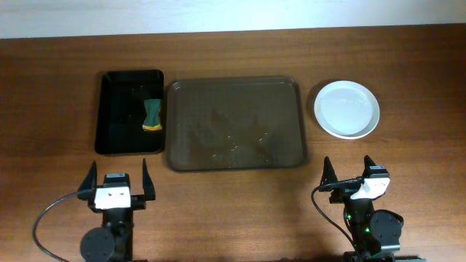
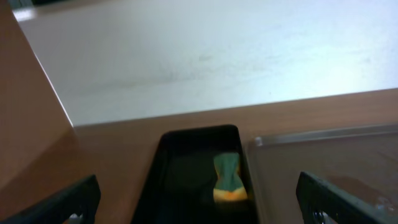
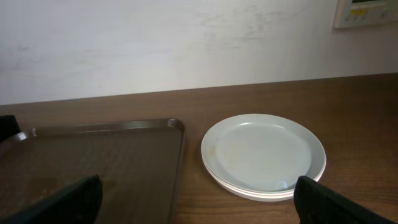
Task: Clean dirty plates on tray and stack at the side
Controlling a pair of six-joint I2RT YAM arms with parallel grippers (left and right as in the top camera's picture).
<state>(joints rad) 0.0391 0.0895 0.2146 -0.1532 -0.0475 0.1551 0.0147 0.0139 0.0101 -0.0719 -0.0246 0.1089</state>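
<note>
The white plates sit in one stack on the table to the right of the dark brown tray; the top plate looks plain white. The stack also shows in the right wrist view, beside the tray's edge. No plate lies on the tray. My left gripper is open and empty near the table's front edge, in front of the black tray. My right gripper is open and empty, in front of the plate stack. The left wrist view shows its fingers spread wide.
A smaller black tray stands left of the brown tray and holds a green and yellow sponge, also in the left wrist view. The brown tray's floor shows wet streaks. A pale wall lies beyond the table's far edge.
</note>
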